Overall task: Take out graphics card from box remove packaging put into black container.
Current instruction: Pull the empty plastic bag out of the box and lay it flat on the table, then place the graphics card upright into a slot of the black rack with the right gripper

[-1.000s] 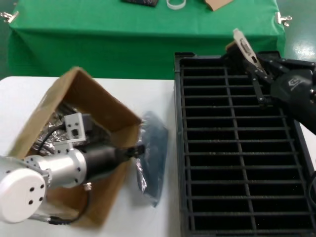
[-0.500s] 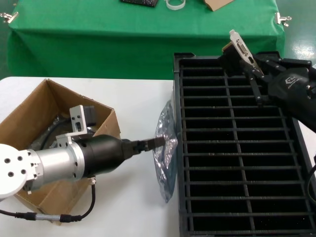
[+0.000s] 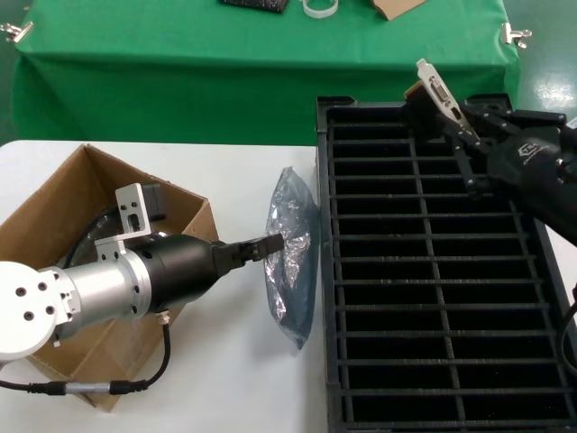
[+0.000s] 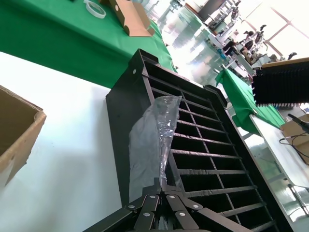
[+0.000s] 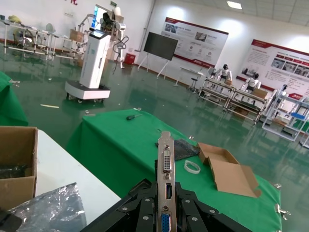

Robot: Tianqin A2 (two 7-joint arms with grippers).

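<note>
My right gripper (image 3: 457, 129) is shut on the graphics card (image 3: 436, 90) and holds it above the far end of the black container (image 3: 433, 271). The card's silver bracket (image 5: 165, 179) stands upright between the fingers, blue port lowest. My left gripper (image 3: 273, 244) is shut on the packaging (image 3: 293, 257), a crinkled grey-blue bag. The bag hangs upright against the container's left wall (image 4: 126, 125), with the pinched packaging (image 4: 157, 140) rising from my left gripper (image 4: 160, 186). The brown box (image 3: 43, 194) sits open on the white table, under my left arm.
Dark, shiny plastic lies inside the box. Behind the white table (image 3: 243, 171) stands a green-covered table (image 3: 180, 63) with a tape ring (image 5: 192, 166) and a flat cardboard piece (image 5: 227, 171). White tabletop shows between box and container.
My left gripper carried the bag from beside the box to the container's left wall, then drew back slightly. The box dropped from tilted to flat. The right gripper and card shifted slightly left.
</note>
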